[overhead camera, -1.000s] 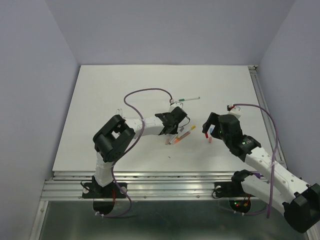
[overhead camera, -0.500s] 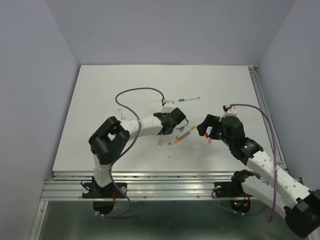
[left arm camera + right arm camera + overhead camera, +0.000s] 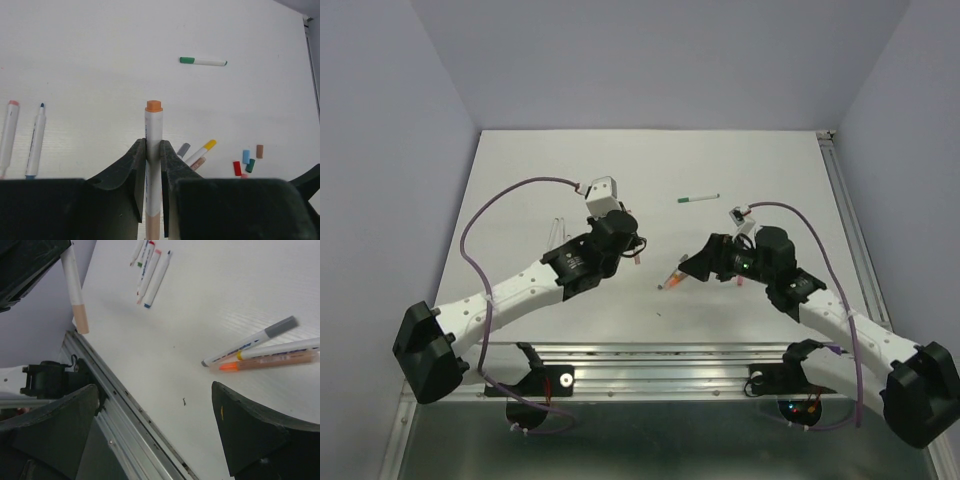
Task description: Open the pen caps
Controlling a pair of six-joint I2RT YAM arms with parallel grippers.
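My left gripper [image 3: 153,150] is shut on a white pen [image 3: 153,130], which stands between the jaws with an orange end up. In the right wrist view this pen [image 3: 72,275] hangs above the table with a peach cap [image 3: 81,320] on its lower end. My right gripper [image 3: 155,405] is open and empty, well above the table beside three capped pens [image 3: 260,350]. From above, the left gripper [image 3: 628,248] and right gripper [image 3: 692,268] face each other. Loose pen caps lie together: red [image 3: 237,168], blue [image 3: 246,156], green [image 3: 251,165], brown [image 3: 259,151].
A green-capped pen [image 3: 698,198] lies alone farther back. Several uncapped pen barrels [image 3: 150,267] lie at the left of the table [image 3: 520,180]. The metal rail [image 3: 130,435] at the table's near edge runs well clear of the right gripper.
The left arm has stretched out and carried its pen left and up, away from the pen cluster. The right gripper has moved left and slightly up toward the capped pens, still open.
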